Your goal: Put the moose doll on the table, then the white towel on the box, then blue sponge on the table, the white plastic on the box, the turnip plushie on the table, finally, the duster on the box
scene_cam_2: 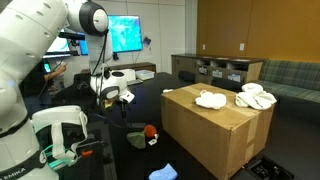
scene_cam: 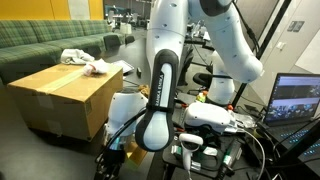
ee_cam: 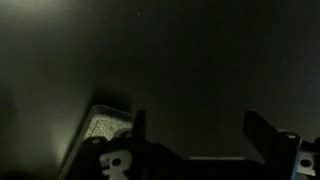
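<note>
In an exterior view the blue sponge lay nearest the camera on the black worktop, with nothing touching it. A little farther back sat the turnip plushie, a red-orange ball on the same surface, with its large green leaves against its near side. Beyond the plushie and to its left in the picture, the gripper hung above the worktop at the end of the white arm, well apart from both the plushie and the sponge and touching neither. The wrist view was very dim, yet it showed the gripper with its two fingers spread wide and nothing between them. A pale grey patch beside one finger could not be made out. To the right of the plushie stood the box, seen in both exterior views. Two white heaps rested on its top, one nearer its middle and one toward its far end. Behind the box ran a green couch.
</note>
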